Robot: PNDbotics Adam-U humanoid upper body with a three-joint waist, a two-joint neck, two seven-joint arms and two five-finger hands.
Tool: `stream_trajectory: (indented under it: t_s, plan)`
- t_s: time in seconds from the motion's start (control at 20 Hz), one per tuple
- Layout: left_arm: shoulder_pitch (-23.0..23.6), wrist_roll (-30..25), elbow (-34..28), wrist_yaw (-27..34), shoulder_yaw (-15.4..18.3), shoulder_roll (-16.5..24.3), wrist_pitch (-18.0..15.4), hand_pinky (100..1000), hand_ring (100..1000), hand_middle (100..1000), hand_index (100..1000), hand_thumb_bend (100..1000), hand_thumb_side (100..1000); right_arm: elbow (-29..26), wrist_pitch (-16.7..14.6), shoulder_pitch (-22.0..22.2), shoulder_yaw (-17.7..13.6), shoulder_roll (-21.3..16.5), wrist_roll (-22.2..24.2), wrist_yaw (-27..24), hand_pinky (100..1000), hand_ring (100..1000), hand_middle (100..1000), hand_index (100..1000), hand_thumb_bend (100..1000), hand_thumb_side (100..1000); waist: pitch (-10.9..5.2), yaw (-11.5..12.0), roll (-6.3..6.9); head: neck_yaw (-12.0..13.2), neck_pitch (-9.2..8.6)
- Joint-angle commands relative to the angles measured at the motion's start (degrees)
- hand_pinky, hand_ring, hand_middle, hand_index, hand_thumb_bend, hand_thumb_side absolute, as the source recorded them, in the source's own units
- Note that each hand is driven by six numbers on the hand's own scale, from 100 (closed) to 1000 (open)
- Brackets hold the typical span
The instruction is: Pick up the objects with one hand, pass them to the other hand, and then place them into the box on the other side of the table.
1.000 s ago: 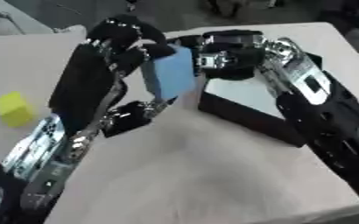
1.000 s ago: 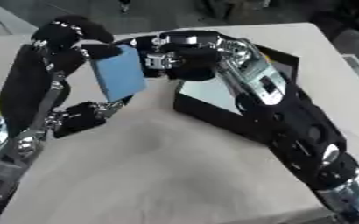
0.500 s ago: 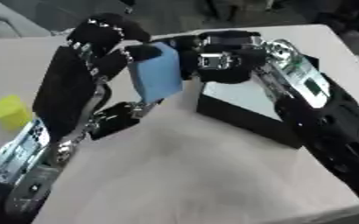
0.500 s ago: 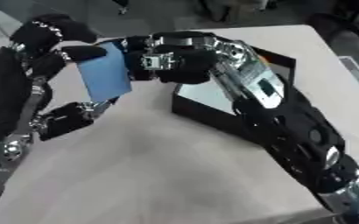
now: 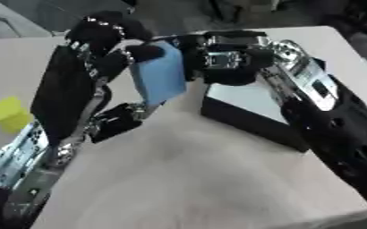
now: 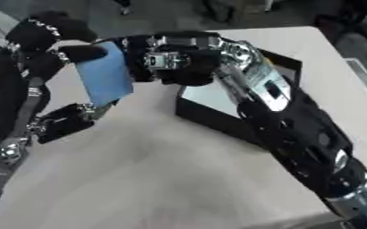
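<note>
two black robot hands meet above a pale table, and a flat blue block [image 5: 158, 78] hangs in the air between them. the left hand [image 5: 100, 53] comes in from the left and holds the block with its upper fingers curled over the top edge and its thumb [image 5: 120, 123] tucked under the bottom corner. the right hand [image 6: 167, 58] reaches across from the right, its fingers wrapped against the block's far side.

compared with half a second ago, the block and both hands sit a little further towards the left, and the right hand's fingers have closed in tighter on the block. a second ago the two hands were already together, so the change is small. this looks like the middle of the handover: both hands appear to grasp the block, and neither has let go yet.

the black box [image 5: 253, 117], open with a pale floor, sits on the table just beside and below the block, under the right forearm. judging by this, the block next needs the left hand to release so the right can carry it over the box.

the left eye view shows a yellow block [image 5: 11, 114] resting on the table at the far left, well apart from the hands; the right eye view cuts it off. the right eye view shows more of the box's far wall and the right arm's length down to the lower corner.
</note>
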Motion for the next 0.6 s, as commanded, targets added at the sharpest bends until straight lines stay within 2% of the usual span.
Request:
stream_trajectory:
  t_s: [0.05,0.25,0.6]
  plan:
    - [-1.37,-0.15,0.03,-0.23,0.48,0.14,0.06,785,710,625,598,205,100,-1.33,-0.7,-1.14,-0.01,-0.67,0.35,1.38,1000,1000,1000,1000,100,720,-0.26,-0.08,-0.78,-0.05,-0.9]
    - [-1.47,-0.3,0.07,-0.38,0.41,-0.09,0.01,786,710,625,598,206,100,-0.27,-2.43,-1.22,-0.19,-0.45,0.35,3.99,1000,1000,1000,1000,100,736,-0.28,-0.09,-0.74,0.05,-1.09]
    - [-1.48,-0.93,1.06,1.45,0.58,-0.55,1.51,783,700,618,596,181,100,-0.03,-4.98,-1.1,0.3,-0.25,0.35,5.33,1000,1000,1000,1000,100,779,-0.18,-0.05,-0.71,-0.04,-1.16]
